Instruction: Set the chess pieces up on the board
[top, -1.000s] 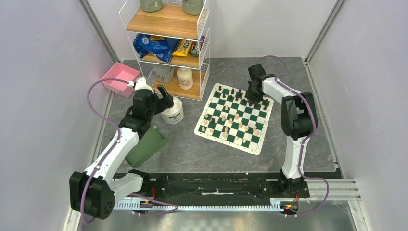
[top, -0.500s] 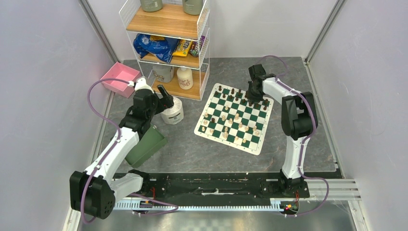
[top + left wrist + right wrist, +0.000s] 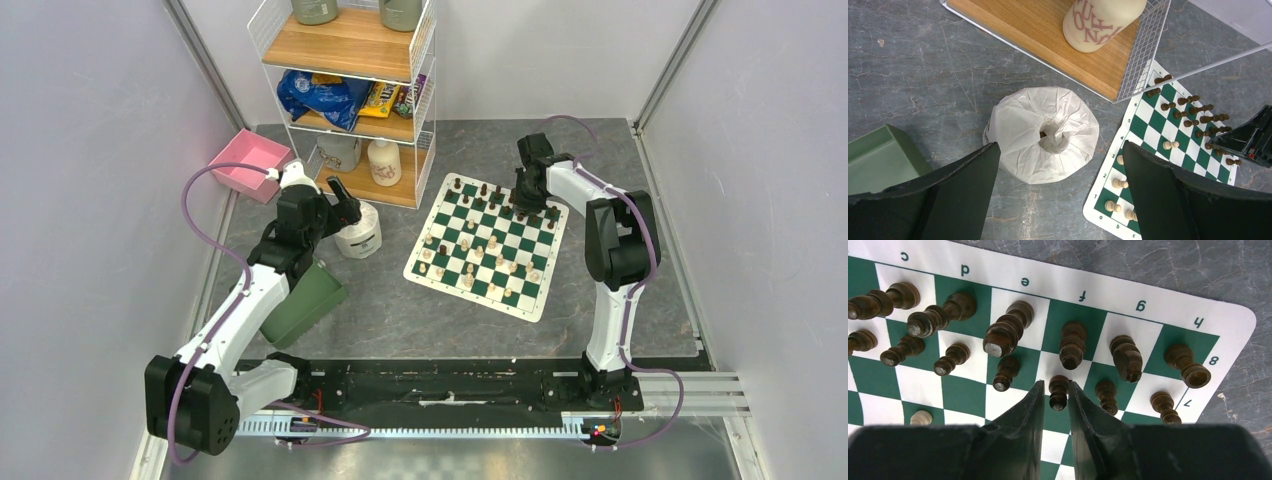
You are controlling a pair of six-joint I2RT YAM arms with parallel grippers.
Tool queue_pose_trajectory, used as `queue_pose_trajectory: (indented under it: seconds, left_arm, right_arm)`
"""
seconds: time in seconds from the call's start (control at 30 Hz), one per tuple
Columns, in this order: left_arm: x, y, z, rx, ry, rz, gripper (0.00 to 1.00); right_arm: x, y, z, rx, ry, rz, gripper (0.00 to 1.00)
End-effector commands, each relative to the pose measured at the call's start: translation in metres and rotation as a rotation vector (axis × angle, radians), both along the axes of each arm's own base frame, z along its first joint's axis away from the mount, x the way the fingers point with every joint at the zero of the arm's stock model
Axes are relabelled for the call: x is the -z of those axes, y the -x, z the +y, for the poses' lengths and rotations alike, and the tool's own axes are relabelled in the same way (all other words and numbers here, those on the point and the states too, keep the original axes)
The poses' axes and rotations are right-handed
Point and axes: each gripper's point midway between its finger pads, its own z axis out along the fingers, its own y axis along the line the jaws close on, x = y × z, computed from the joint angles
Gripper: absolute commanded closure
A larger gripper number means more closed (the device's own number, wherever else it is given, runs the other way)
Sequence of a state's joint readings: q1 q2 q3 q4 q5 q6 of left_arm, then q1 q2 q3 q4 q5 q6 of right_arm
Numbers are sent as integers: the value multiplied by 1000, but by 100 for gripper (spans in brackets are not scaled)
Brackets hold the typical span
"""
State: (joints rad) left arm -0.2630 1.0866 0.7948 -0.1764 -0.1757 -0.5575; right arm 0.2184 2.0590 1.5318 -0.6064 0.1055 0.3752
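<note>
The green and white board (image 3: 524,309) lies right of centre, with dark pieces (image 3: 483,190) along its far rows and cream pieces (image 3: 467,279) on its near rows. My right gripper (image 3: 524,202) is low over the far right corner. In the right wrist view its fingers (image 3: 1030,410) are nearly closed on a dark pawn (image 3: 1058,390), which stands upright in the second row beside other dark pawns (image 3: 1106,394). My left gripper (image 3: 1060,150) is wide open and empty above a white toilet roll (image 3: 1043,132), left of the board (image 3: 1168,125).
A wire shelf unit (image 3: 350,100) with bottles and snacks stands at the back. A pink tray (image 3: 250,160) sits to its left. A green bin (image 3: 305,300) lies under the left arm. The toilet roll (image 3: 358,232) stands between bin and board.
</note>
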Motion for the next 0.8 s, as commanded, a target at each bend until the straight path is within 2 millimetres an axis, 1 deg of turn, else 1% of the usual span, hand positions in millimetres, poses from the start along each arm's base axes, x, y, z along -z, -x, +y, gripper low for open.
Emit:
queue_pose_trajectory:
  seconds: [0.0, 0.17, 0.33, 0.4, 0.5, 0.6, 0.63, 0.7, 0.77]
  left_arm:
    - [-12, -8, -1, -6, 30, -46, 0]
    - [-12, -8, -3, 0, 38, -45, 0]
    - [-13, -8, -5, 9, 45, -47, 0]
    - [-13, -7, -5, 9, 48, -49, 0]
    - [-17, -9, -4, 3, 45, -58, 0]
    - [-24, -10, -4, 9, 41, -56, 0]
    - [-24, -8, -5, 15, 45, -58, 0]
    - [-16, -6, -6, 15, 55, -54, 0]
    - [-10, -4, -2, -2, 48, -42, 0]
  right_arm:
    - [-14, -12, 4, 0, -32, -46, 68]
    - [-25, -7, 9, -7, -64, -58, 65]
    - [-41, 1, 10, -11, -51, -88, 53]
    - [-47, 5, 9, -15, -45, -100, 50]
    - [-57, 10, 13, -26, -51, -116, 46]
    - [-69, 15, 23, -51, -66, -138, 45]
    - [-73, 18, 29, -68, -79, -144, 45]
    - [-81, 22, 41, -95, -93, -158, 44]
    - [-88, 27, 55, -128, -106, -168, 44]
